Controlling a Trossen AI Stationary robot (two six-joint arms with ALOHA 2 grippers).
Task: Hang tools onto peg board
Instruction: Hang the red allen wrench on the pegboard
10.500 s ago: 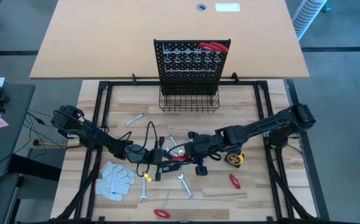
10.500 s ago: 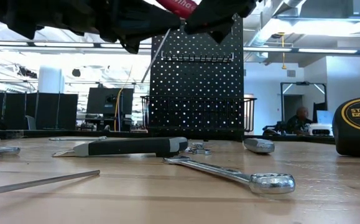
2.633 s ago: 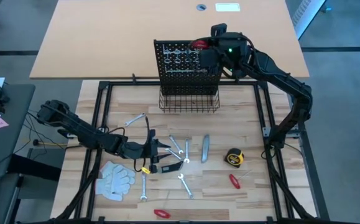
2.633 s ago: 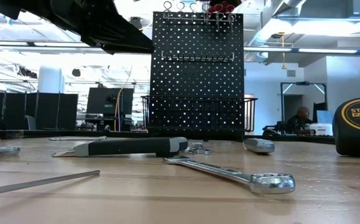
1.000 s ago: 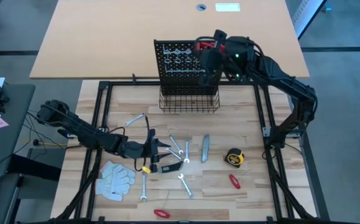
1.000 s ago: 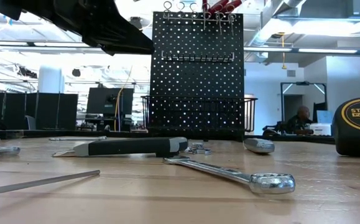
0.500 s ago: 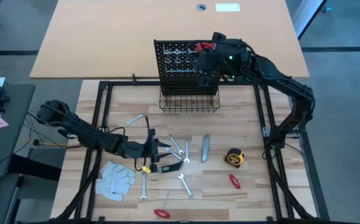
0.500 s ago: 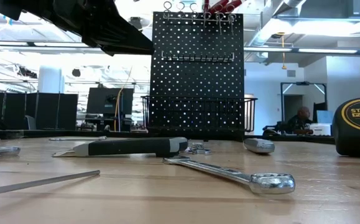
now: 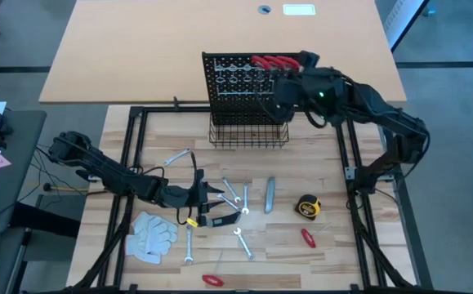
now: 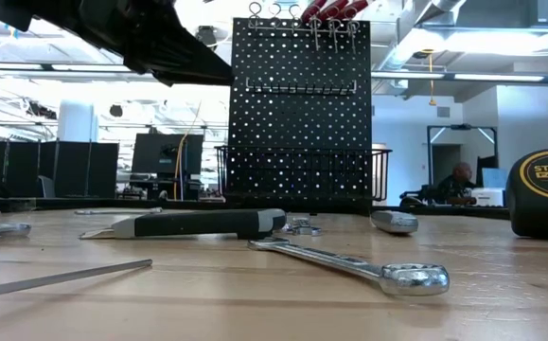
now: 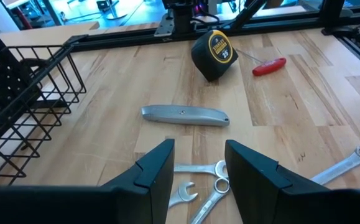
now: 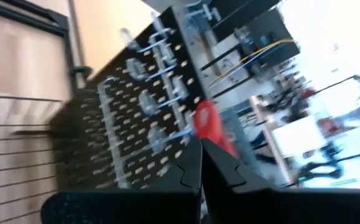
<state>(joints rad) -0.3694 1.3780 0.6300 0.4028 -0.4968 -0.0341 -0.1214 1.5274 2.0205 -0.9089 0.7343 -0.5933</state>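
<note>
The peg board (image 9: 236,90) stands upright at the table's far side, with a wire basket (image 9: 248,135) along its base. Red-handled hex keys hang from hooks at its top edge; their handles also show in the low view (image 10: 330,9). My right gripper (image 9: 278,91) is shut, just in front of the board's right part and below the hex keys, holding nothing. My left gripper (image 11: 198,168) hovers open above several silver wrenches (image 9: 234,192) at the table's middle. A grey utility knife (image 11: 186,116) and a yellow-black tape measure (image 11: 212,46) lie beyond it.
White gloves (image 9: 150,233) lie near the left front. A black-handled tool (image 10: 198,223), a lone wrench (image 9: 177,157), a red-handled tool (image 9: 308,238) and another red piece (image 9: 212,280) lie on the wooden top. A black frame rail (image 9: 354,163) runs along the right side.
My right gripper, now shut, has risen from near the table's middle up to the peg board. The red-handled hex keys stay hanging on the top hooks, now uncovered in the high view.
</note>
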